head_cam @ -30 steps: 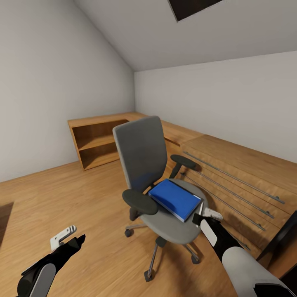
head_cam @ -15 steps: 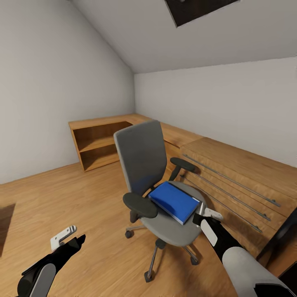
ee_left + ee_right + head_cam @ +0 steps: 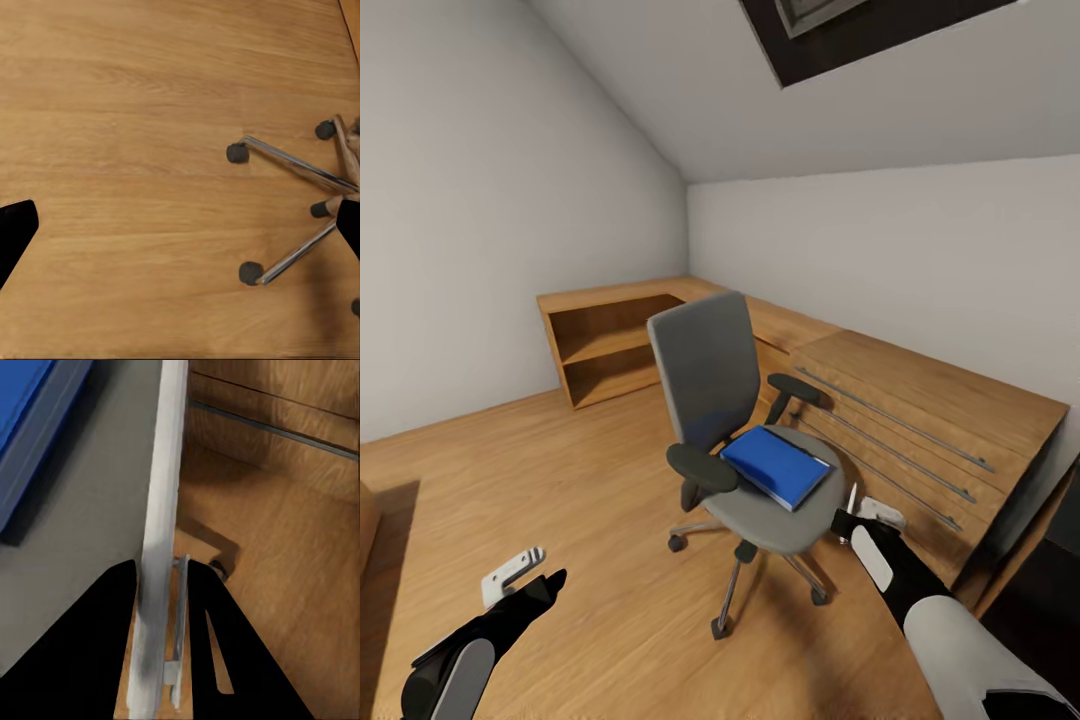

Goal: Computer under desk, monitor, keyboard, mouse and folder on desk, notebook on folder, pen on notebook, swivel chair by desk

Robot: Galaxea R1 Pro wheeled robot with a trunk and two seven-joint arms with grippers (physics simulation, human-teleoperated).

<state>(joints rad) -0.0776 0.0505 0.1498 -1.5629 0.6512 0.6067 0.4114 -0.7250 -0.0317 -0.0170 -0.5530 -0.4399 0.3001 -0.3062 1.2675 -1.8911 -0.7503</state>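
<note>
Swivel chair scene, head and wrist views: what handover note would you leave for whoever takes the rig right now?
Left end effector: open, empty, low over the wood floor.
Right end effector: shut on a thin grey stick, likely the pen, beside the seat's edge.
Folder: flat on the swivel chair, not yet moved.
The chair stands by the wooden cabinets.
Left: folder to desk, notebook and pen stacked on it, chair to desk. Monitor, keyboard, mouse: cannot tell.
</note>
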